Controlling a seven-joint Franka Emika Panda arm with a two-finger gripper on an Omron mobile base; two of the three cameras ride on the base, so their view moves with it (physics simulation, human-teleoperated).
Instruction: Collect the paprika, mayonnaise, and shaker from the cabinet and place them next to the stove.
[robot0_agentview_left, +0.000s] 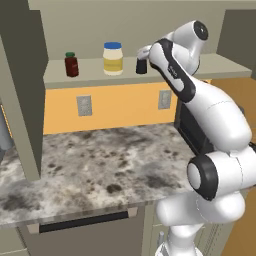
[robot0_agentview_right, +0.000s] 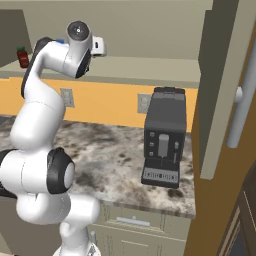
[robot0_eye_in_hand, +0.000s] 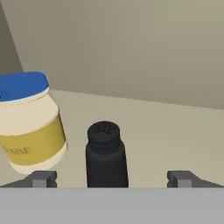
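On the cabinet shelf (robot0_agentview_left: 90, 75) stand the dark red paprika (robot0_agentview_left: 71, 64) with a green lid, the cream mayonnaise (robot0_agentview_left: 113, 58) with a blue lid, and the black shaker (robot0_agentview_left: 142, 66). My gripper (robot0_agentview_left: 143, 59) reaches into the cabinet at the shaker. In the hand view the shaker (robot0_eye_in_hand: 106, 155) stands upright between my open fingertips (robot0_eye_in_hand: 43, 178), apart from both, with the mayonnaise (robot0_eye_in_hand: 28, 122) just to its left. The paprika (robot0_agentview_right: 22, 57) sits at the shelf's far left. The stove is out of view.
A black coffee machine (robot0_agentview_right: 164, 145) stands on the speckled stone counter (robot0_agentview_left: 100, 165) below the shelf, to the right. The open cabinet door with its grey bar handle (robot0_agentview_right: 240, 107) hangs at the right; another door panel (robot0_agentview_left: 20, 100) juts out at the left.
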